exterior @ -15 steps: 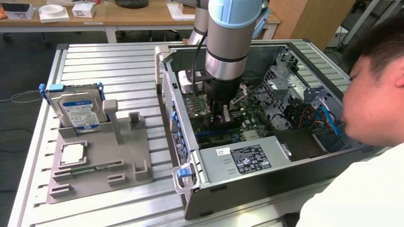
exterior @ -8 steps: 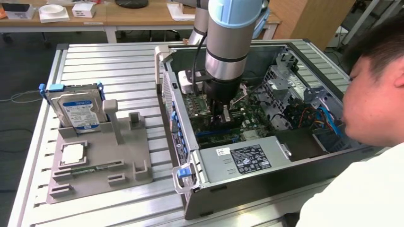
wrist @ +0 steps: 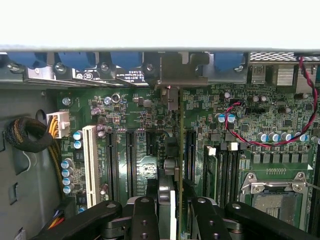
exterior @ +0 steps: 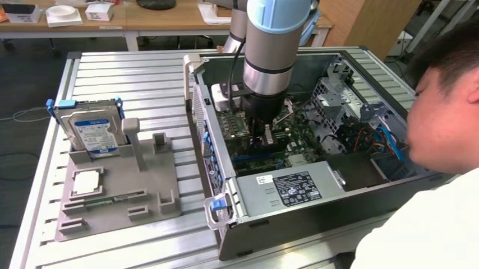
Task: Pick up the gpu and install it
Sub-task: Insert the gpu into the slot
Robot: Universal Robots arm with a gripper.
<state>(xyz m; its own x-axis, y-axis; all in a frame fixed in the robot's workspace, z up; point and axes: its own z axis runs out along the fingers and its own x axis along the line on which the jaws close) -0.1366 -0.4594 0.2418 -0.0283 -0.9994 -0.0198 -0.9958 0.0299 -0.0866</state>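
1 tool point(wrist: 167, 202) clenched on gpu point(wrist: 172, 150) (edge-on), low inside case point(exterior: 314, 225), slots point(wrist: 129, 165) either side

A slatted metal table point(exterior: 127, 73) carries two things. A grey plastic holder point(exterior: 153, 193) sits toward the exterior view's left, an open computer case point(exterior: 299, 224) just beside it.

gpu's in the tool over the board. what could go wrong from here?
1. The tool grips the gpu edge-on between black expansion slots; a slight misalignment could jam its edge beside a slot.
2. Its bracket end sits close to the rear wall and might catch.
3. A person leans near the open computer case; the arm could bump them.
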